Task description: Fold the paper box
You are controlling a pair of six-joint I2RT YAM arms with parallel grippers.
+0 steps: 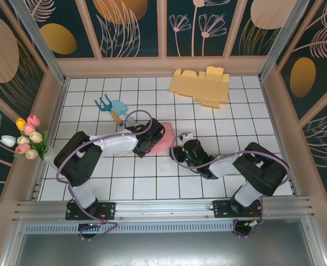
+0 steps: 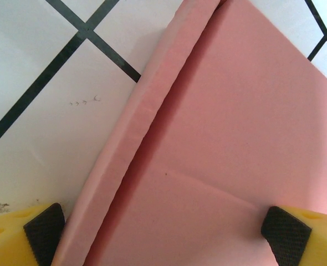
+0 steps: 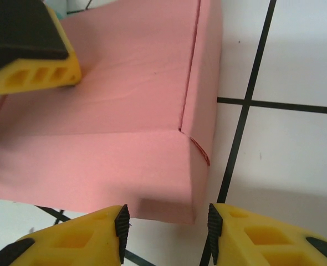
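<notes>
Paper box (image 1: pixel 166 137) sits on the counter (image 1: pixel 235 122) between the arms — left fingers (image 2: pixel 285 235) spread wide astride one raised side wall, gripping nothing. Right fingers (image 3: pixel 120 230), likewise parted and empty, face its near corner, just short of touching.

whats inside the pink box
Can't see inside; the pink lid is folded down over it.

White tiled surface (image 1: pixel 152 188) w/ black grid lines. Pink paper box (image 1: pixel 163 139) lies near ctr. Flat pale-yellow cardboard cut-out (image 1: pixel 199 87) lies at far edge, right of ctr. Small teal plastic item (image 1: pixel 115 107), possibly a toy tool, lies left of ctr, one end close to the box.
</notes>
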